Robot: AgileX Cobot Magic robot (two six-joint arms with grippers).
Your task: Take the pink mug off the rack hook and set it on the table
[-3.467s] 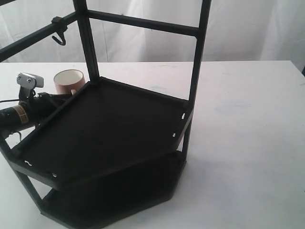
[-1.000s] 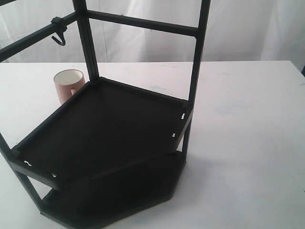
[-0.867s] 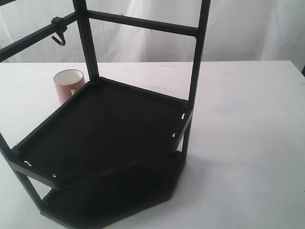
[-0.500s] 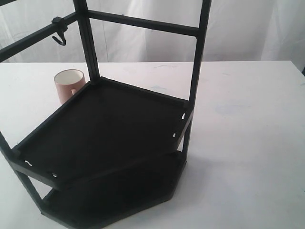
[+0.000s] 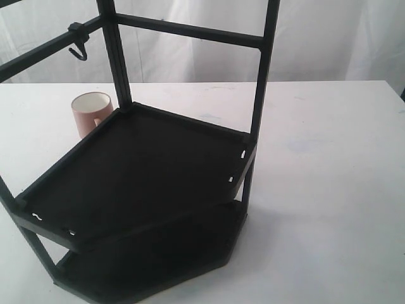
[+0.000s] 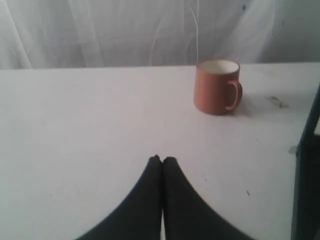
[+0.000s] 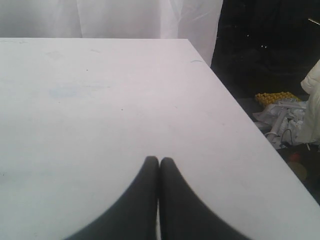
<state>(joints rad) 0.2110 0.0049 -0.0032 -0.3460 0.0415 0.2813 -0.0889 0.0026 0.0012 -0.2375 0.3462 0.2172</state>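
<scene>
Left gripper [image 6: 161,159]: mine, closed tip to tip on nothing, low over bare worktop [image 5: 329,158]. The mug stands ahead of it, well apart.

Right gripper [image 7: 159,159]: also closed and empty, over a bare stretch of worktop. One worktop edge runs past it, with floor clutter beyond.

Seen from outside: neither of my arms shows in the exterior view, so I judge both pulled well back from the rack.

Rack [image 5: 259,95]: black frame standing toward the near edge of the worktop. Its lower shelf [image 5: 158,259] and upper shelf [image 5: 145,164] are both bare.

Pink mug [image 5: 90,113]: upright on the worktop, mouth up, just behind the far-left corner of the upper shelf. It sits closer to the far edge than to the near one. The handle turns toward the rack, and nothing touches the mug.

Rack hook [image 5: 78,52]: above the mug on the slanted left bar, hanging empty.

Curtain [image 5: 329,38]: white, behind the far edge.

Done: as I read it, everything. The mug is off the hook, set down steady, and released.

Left: nothing that I can see, beyond perhaps parking my arms.

Count: one mug, one hook, one rack with two shelves, two grippers.
</scene>
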